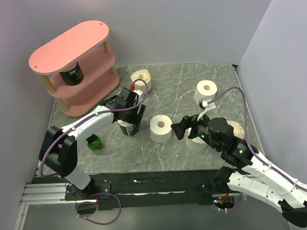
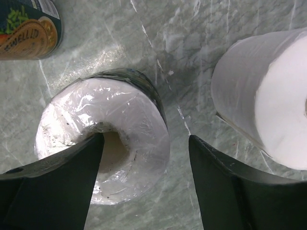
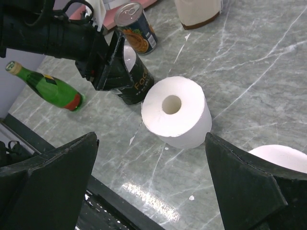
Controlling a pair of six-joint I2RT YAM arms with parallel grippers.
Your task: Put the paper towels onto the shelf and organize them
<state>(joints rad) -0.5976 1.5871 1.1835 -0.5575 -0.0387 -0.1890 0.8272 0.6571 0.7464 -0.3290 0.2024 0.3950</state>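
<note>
A plastic-wrapped paper towel roll [image 2: 120,115] with a dark label round its side stands upright under my left gripper [image 2: 146,139]. The jaws are open and straddle its wall: one finger [image 2: 72,177] reaches into the hollow core, the other stands clear of the outside. A bare white roll [image 3: 175,110] stands ahead of my open right gripper [image 3: 151,139], which holds nothing. More rolls stand at the back [image 1: 207,91], by the shelf [image 1: 141,79], and beside the right arm [image 1: 238,128]. The pink shelf [image 1: 70,44] stands at the far left.
A dark-labelled paper towel roll sits on the shelf's middle tier. A green bottle [image 1: 95,143] stands near the left arm's base. A labelled can [image 3: 136,33] stands beyond the wrapped roll. Grey walls close in the table on three sides.
</note>
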